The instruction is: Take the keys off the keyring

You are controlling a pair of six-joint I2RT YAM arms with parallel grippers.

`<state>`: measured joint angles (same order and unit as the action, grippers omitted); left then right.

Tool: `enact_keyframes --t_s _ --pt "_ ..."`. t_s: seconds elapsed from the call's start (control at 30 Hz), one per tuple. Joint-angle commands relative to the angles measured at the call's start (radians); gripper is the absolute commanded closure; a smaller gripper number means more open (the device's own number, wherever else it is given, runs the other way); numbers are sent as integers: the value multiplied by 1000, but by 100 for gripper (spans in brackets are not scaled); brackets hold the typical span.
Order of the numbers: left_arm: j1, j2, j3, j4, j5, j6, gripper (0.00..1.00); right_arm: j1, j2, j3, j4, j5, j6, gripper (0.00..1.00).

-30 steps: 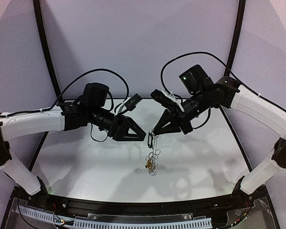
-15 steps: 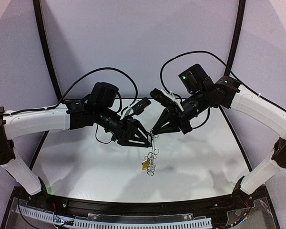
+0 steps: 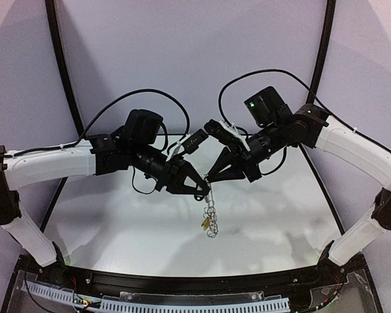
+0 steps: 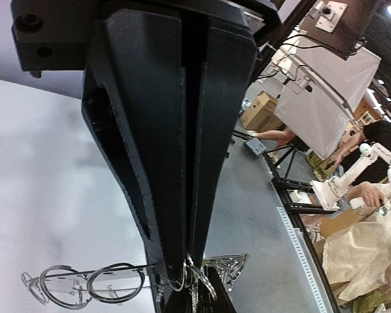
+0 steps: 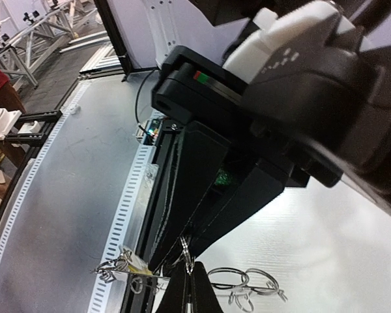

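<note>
The keyring [image 3: 210, 212] hangs in mid-air between both arms above the table, a string of thin silver wire loops. A small yellow-headed key [image 3: 202, 223] dangles near its lower end. My left gripper [image 3: 204, 193] is shut on a wire loop at the top of the keyring [image 4: 190, 279]. My right gripper [image 3: 210, 180] is shut on the top loop [image 5: 186, 250] from the other side, tip to tip with the left. In the right wrist view the yellow key [image 5: 137, 264] shows at the left and two wire loops [image 5: 241, 279] at the right.
The white table [image 3: 117, 222] lies below the hanging keyring. A black front rail with a slotted cable duct [image 3: 182, 304] runs along the near edge. Curved black frame posts [image 3: 62, 72] stand at both sides, and cables loop over each wrist.
My left gripper has moved right to the top of the keyring and closed on a wire loop. The right gripper has held still, and the keyring has swung slightly.
</note>
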<state>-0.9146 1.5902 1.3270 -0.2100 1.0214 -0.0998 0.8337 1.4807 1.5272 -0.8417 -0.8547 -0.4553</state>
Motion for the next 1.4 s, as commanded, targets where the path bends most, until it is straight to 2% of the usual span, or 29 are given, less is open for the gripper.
enact_keyframes --t_s 0.0,0.07,0.17,0.2,0.27,0.3,0.33,0.43,0.5,0.53,0.73,0.87,1.1,1.3,1.37 --pt "-6 -57 3 -106 -126 31 99 10 -48 15 -1 30 1 100" --pt "-5 -78 -4 -122 -206 12 99 10 -53 9 -26 37 -3 100" --pt "-6 -102 -1 -140 -261 -10 99 10 -51 3 -40 38 7 92" --pt "-6 -110 11 -177 -289 -5 99 10 -50 -1 -39 41 15 85" --pt "-5 -120 27 -227 -309 20 99 10 -52 -10 -29 56 29 63" --pt "-5 -122 30 -241 -309 20 99 10 -53 -13 -26 60 34 60" --pt "-6 -122 40 -270 -310 30 99 10 -56 -17 -14 73 39 53" --pt "-7 -100 80 -355 -311 49 99 10 -96 -72 69 119 58 24" --pt "-7 -93 94 -377 -310 53 99 10 -110 -97 130 138 74 14" --pt "-7 -85 114 -394 -322 39 99 10 -140 -167 252 161 128 13" --pt "-7 -77 152 -411 -305 -29 99 29 -185 -310 493 231 229 18" --pt "-7 -69 177 -453 -305 -90 99 48 -180 -367 624 256 266 28" --pt "-7 -60 187 -423 -340 -164 99 80 -149 -393 711 262 297 44" --pt "-7 -63 186 -412 -354 -180 99 85 -137 -376 633 296 268 56" --pt "-8 -67 185 -408 -360 -182 99 86 -135 -383 609 319 267 57"
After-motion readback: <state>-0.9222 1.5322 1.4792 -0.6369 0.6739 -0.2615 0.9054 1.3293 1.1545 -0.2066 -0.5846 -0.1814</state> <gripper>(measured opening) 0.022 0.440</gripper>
